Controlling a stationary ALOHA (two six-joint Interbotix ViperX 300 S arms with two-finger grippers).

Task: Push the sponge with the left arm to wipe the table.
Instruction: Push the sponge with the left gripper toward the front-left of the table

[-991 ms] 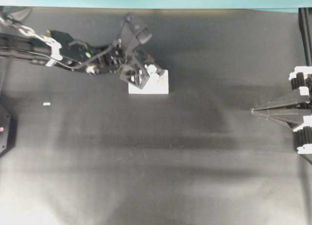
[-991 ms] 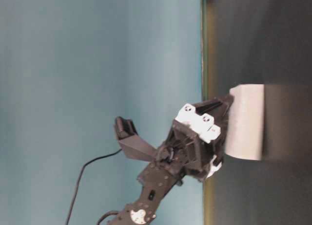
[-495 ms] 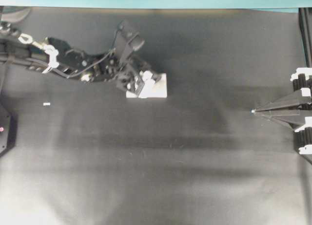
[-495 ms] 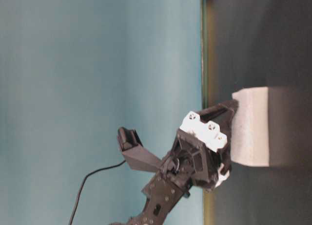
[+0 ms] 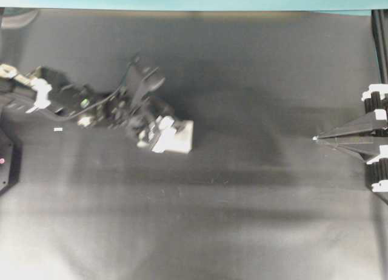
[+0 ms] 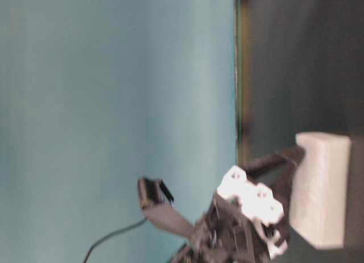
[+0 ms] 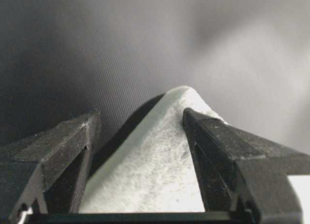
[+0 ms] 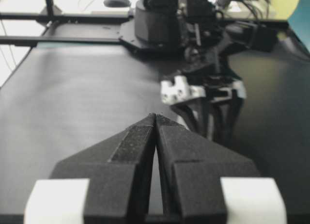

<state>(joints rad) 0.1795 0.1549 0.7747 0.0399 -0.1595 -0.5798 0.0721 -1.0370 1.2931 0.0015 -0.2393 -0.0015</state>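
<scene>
Here the left gripper (image 5: 162,133), jaws spread wide and astride the sponge (image 5: 180,137), has it lying just ahead of its fingertips.

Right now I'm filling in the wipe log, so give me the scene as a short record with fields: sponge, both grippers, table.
sponge: white block flat on the table, left of centre in the overhead view
left gripper: jaws open, straddling the sponge, one finger on either side
right gripper: shut, empty, parked at the right edge, tip pointing toward the sponge
table: dark matte sheet, teal strip along the far edge
other: small white speck near the left arm
</scene>
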